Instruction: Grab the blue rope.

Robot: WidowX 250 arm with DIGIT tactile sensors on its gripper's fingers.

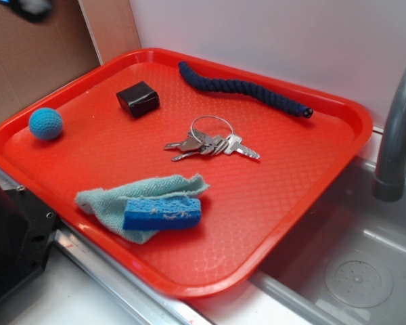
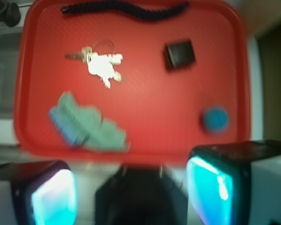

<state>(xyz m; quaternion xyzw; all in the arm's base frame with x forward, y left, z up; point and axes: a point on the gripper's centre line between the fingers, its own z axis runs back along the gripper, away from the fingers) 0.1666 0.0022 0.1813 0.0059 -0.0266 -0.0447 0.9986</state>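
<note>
The blue rope [image 1: 247, 88] is a dark navy twisted cord with a black capped end, lying wavy along the far edge of the red tray [image 1: 271, 183]. The wrist view is blurred and shows the blue rope [image 2: 147, 14] at the top of the red tray [image 2: 150, 108]. My gripper [image 2: 131, 190] is open. Its two fingers with cyan pads [image 2: 54, 197] stand wide apart with nothing held. It hovers over the tray's near edge, far from the rope.
On the tray lie a key bunch [image 1: 210, 143], a small black box [image 1: 138, 99], a blue crocheted ball [image 1: 46, 124], and a blue sponge [image 1: 162, 213] on a teal cloth [image 1: 101, 200]. A grey faucet [image 1: 399, 128] and sink [image 1: 352, 271] are to the right.
</note>
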